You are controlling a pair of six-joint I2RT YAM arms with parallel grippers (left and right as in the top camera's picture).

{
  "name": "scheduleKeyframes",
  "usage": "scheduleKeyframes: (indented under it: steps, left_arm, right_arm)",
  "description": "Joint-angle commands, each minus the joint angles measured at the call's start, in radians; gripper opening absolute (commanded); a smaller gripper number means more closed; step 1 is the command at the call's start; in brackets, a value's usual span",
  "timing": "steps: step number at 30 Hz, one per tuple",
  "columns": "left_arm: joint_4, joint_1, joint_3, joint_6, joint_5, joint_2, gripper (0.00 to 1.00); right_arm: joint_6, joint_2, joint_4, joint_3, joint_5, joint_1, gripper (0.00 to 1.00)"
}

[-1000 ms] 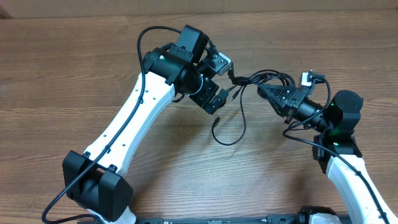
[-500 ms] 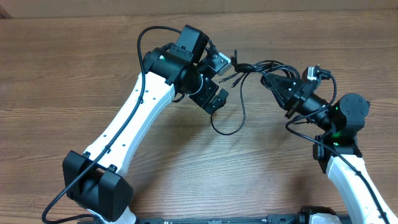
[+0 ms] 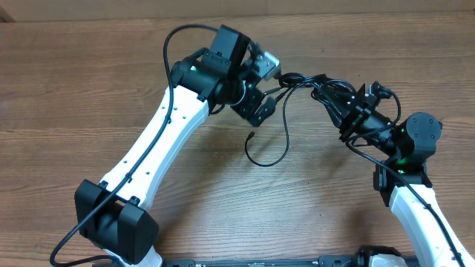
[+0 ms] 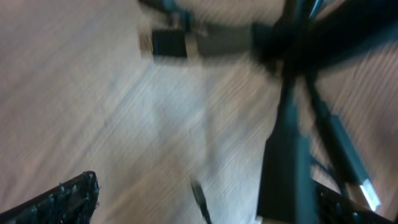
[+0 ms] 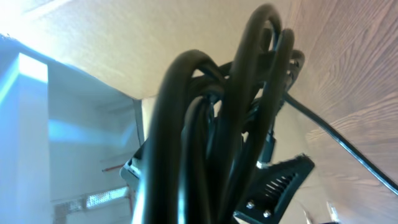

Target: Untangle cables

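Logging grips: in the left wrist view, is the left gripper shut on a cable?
No, the left gripper stands wide open, fingers at the bottom corners, gripping no cables.

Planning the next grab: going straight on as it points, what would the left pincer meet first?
Most likely the cables: they stretch from the shut right pincer toward the mouth of the open left pincer. Depth is unclear.
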Motion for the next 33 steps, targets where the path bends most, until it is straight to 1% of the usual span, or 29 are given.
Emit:
scheduleKeyframes:
  steps: [1, 4, 6, 7, 10, 12, 13, 15, 18, 22, 25, 28, 33]
  left_arm:
    - [0.046, -0.007, 0.013, -0.031, 0.055, -0.005, 1.00]
    - [0.145, -0.008, 0.013, -0.035, 0.053, -0.002, 1.00]
    - [0.215, -0.008, 0.013, -0.066, 0.058, 0.000, 1.00]
    - [0.245, -0.008, 0.013, -0.088, 0.059, 0.002, 1.00]
    - [0.342, -0.008, 0.013, -0.214, 0.062, 0.008, 1.00]
    - [0.385, -0.008, 0.013, -0.279, 0.088, 0.008, 1.00]
    - [0.396, -0.008, 0.013, -0.291, 0.105, 0.008, 1.00]
    - [0.416, -0.008, 0.013, -0.301, 0.153, 0.008, 1.00]
    - [0.438, -0.008, 0.013, -0.316, 0.219, 0.008, 1.00]
    - [0.496, -0.009, 0.013, -0.404, 0.225, 0.008, 1.00]
    - [0.552, -0.010, 0.013, -0.446, 0.236, 0.008, 1.00]
    - [0.593, -0.010, 0.013, -0.446, 0.269, 0.008, 1.00]
    - [0.596, -0.010, 0.013, -0.446, 0.269, 0.008, 1.00]
  right_arm:
    - [0.079, -0.004, 0.014, 0.013, 0.066, 0.003, 0.09]
    - [0.143, -0.004, 0.015, 0.013, 0.135, 0.003, 0.09]
    - [0.182, -0.004, 0.015, 0.013, 0.175, 0.003, 0.10]
    - [0.204, -0.004, 0.015, 0.013, 0.194, 0.003, 0.10]
    - [0.278, -0.004, 0.025, 0.013, 0.253, 0.003, 0.09]
    - [0.280, -0.004, 0.061, 0.014, 0.299, 0.003, 0.08]
    - [0.280, -0.004, 0.076, 0.014, 0.315, 0.003, 0.08]
    - [0.280, -0.004, 0.116, 0.014, 0.352, 0.003, 0.04]
    - [0.280, -0.004, 0.177, 0.014, 0.411, 0.003, 0.04]
    - [0.280, -0.004, 0.240, 0.014, 0.459, 0.003, 0.04]
    - [0.280, -0.004, 0.260, 0.014, 0.459, 0.003, 0.04]
    - [0.280, -0.004, 0.269, 0.014, 0.451, 0.003, 0.04]
    - [0.280, -0.005, 0.269, 0.014, 0.393, 0.003, 0.04]
